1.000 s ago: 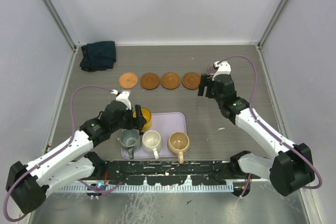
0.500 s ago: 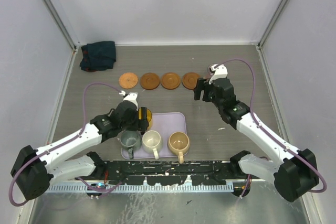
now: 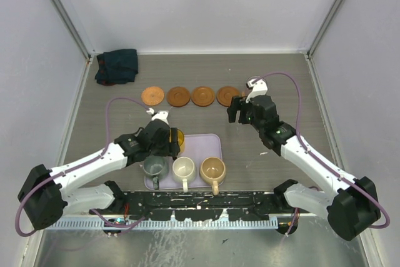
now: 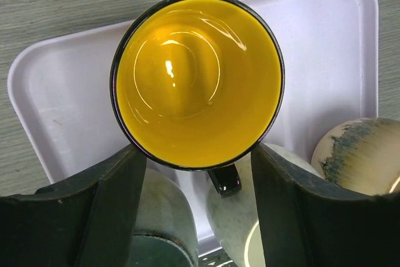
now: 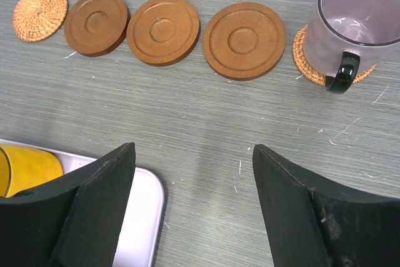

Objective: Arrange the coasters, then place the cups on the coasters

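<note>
Several coasters [image 5: 163, 30] lie in a row at the back of the table; the right-hand woven one [image 5: 304, 60] carries the mauve cup [image 5: 353, 23]. The yellow cup [image 4: 197, 79] stands at the back left of the lavender tray [image 4: 56, 110]. My left gripper [image 4: 195, 154] reaches down around it, one finger pressed to each side of the cup. Nearer me on the tray stand the grey-green cup [image 3: 154, 166], the cream cup [image 3: 182, 167] and the tan cup [image 3: 212, 168]. My right gripper [image 5: 194, 154] hangs open over bare table just in front of the coaster row, holding nothing.
A dark folded cloth [image 3: 117, 65] lies in the back left corner. Grey walls close in the table on three sides. A black rail [image 3: 200, 203] runs along the near edge between the arm bases.
My left gripper has slid a little to the right and narrowed onto the yellow cup. My right gripper has drawn back leftward from the mauve cup on its coaster.
</note>
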Controlling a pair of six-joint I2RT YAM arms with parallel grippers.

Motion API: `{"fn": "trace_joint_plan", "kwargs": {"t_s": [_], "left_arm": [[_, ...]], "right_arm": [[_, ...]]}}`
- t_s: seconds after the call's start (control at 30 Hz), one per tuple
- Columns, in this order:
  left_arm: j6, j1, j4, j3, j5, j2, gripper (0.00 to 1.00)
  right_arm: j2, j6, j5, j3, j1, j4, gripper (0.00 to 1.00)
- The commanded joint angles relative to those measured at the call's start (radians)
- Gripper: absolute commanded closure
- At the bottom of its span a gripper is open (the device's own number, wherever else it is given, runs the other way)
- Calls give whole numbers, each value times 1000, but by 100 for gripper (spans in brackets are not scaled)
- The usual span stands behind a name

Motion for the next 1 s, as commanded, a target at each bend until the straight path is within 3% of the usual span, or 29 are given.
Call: {"fn": "trace_joint_plan", "kwargs": {"t_s": [0.0, 0.33, 0.47, 0.6, 0.8, 0.97], "left_arm": [[-41, -5, -15, 4, -54, 40, 43], [-59, -21, -23, 3, -75, 65, 47], [-58, -24, -16, 6, -63, 70, 41], [-45, -29, 19, -5, -45, 39, 30], [-19, -29, 47, -5, -54, -18, 27], [0, -30, 62, 5, -61, -17, 27]], "right_arm": [[-12, 10, -6, 5, 12, 51, 20], [-20, 6, 9, 7, 27, 23, 20], [-11, 2, 19, 23, 51, -33, 22], [-40, 4, 108, 24, 147, -127, 22], [-89, 57, 155, 81, 295, -327, 19], [-159, 114, 47, 141, 366, -471, 12]]}}
